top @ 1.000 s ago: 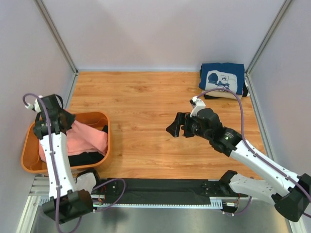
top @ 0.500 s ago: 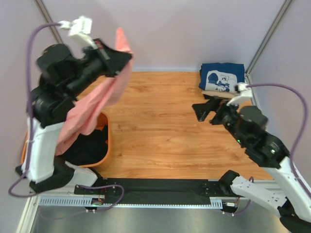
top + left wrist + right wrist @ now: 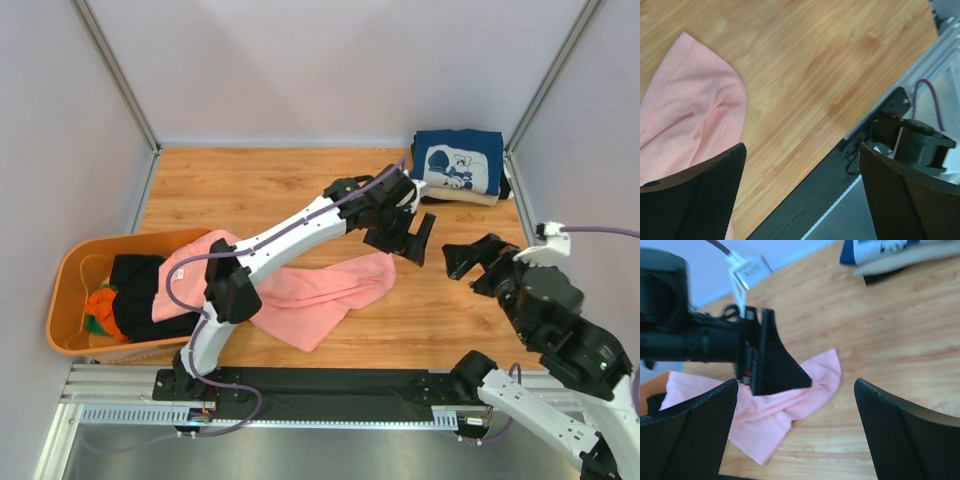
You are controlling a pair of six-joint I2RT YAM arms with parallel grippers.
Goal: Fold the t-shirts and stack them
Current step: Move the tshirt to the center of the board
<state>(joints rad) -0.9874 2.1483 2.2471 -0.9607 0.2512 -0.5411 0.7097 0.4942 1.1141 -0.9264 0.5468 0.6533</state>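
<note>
A salmon-pink t-shirt (image 3: 310, 290) lies crumpled on the wooden table, stretching from the orange tub toward the centre. My left gripper (image 3: 404, 242) hovers just beyond the shirt's right end, open and holding nothing; its wrist view shows the pink cloth (image 3: 690, 110) beside the left finger (image 3: 695, 195). My right gripper (image 3: 478, 258) stands open to the right of it, empty, looking at the left gripper (image 3: 775, 360) and the pink shirt (image 3: 812, 385). A folded stack (image 3: 458, 165) with the navy cartoon-print t-shirt on top rests at the back right. A dark t-shirt (image 3: 140, 295) lies in the tub.
The orange tub (image 3: 62, 300) sits at the left edge, also holding something orange and green (image 3: 98, 308). Grey walls enclose the table on three sides. A black rail (image 3: 330, 385) runs along the near edge. Bare wood lies between the pink shirt and the back wall.
The left arm swung the pink shirt up out of the tub and across onto the table, then let go and opened. The right arm drew back to the right.
</note>
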